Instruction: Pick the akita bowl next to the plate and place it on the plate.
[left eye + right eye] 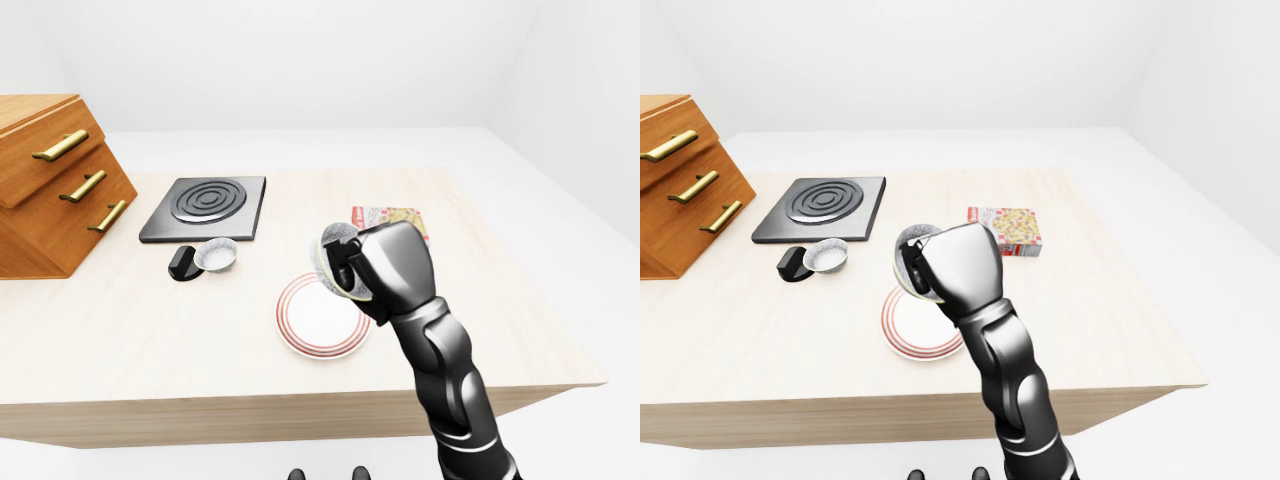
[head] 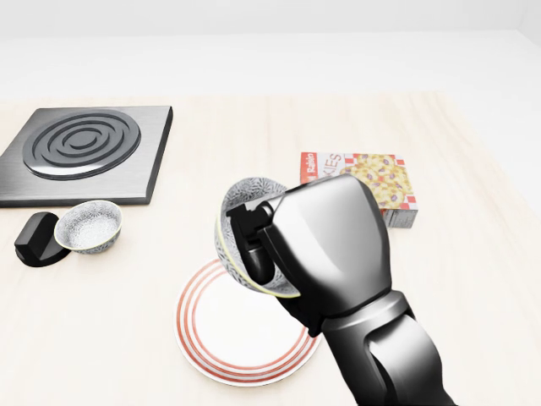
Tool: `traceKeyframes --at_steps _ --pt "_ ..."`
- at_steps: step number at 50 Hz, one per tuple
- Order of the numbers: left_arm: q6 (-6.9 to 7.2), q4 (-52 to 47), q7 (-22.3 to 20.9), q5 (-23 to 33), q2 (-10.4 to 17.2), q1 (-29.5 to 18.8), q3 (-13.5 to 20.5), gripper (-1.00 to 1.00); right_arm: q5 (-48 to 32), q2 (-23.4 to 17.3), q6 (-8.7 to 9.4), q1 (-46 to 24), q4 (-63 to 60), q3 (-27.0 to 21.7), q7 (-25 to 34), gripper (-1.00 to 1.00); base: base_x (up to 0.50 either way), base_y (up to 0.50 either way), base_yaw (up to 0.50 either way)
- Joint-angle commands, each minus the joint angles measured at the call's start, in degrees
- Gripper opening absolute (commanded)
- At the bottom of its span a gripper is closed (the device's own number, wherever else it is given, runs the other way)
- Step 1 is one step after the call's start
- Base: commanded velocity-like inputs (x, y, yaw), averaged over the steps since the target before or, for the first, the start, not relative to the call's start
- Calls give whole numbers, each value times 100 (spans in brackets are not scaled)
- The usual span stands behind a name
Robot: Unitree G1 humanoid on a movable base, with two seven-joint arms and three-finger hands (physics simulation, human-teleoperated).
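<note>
Gripping the akita bowl (image 2: 239,218), the right hand (image 2: 317,245) has its fingers clamped round the rim. It hangs tilted over the red-ringed plate (image 2: 215,334).

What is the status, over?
Right hand shut on bowl, held tilted over the plate. Left hand not in view. Second bowl and cereal box sit clear of the plate.

The plate (image 2: 221,334) is white with red concentric rings. The akita bowl (image 2: 241,222) shows grey-and-white speckling with a pale yellowish rim, as does the second bowl (image 2: 88,227). The right hand (image 2: 279,245) is glossy black. The cookie box (image 2: 365,181) is red-and-white checked (yellow picture). The counter (image 1: 150,330) is pale wood grain, the stove burner (image 1: 207,206) dark grey with concentric rings.
</note>
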Motion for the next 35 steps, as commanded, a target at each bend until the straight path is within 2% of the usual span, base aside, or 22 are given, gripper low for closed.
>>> traceKeyframes --at_steps 1,6,11,19,25,35 --pt "0 -19 17 -43 -2 14 35 100 -735 -86 -1 239 640 82 -824 -100 0 0 0" --pt "0 2 12 -31 -9 11 21 100 -905 -159 -1 356 629 179 -722 -100 0 0 0" --pt "0 13 5 -37 -16 16 25 100 -1390 -284 -1 391 626 287 -871 -100 0 0 0" --pt "0 59 0 -22 -16 12 -14 100 -1727 -220 -1 324 407 430 -704 -100 0 0 0" --pt "0 120 -7 -9 -7 5 -46 100 -2172 -204 -1 238 450 562 -834 -100 0 0 0" --pt "0 129 -12 -33 -7 19 -43 100 -2240 -81 -1 407 309 856 -413 -100 0 0 0"
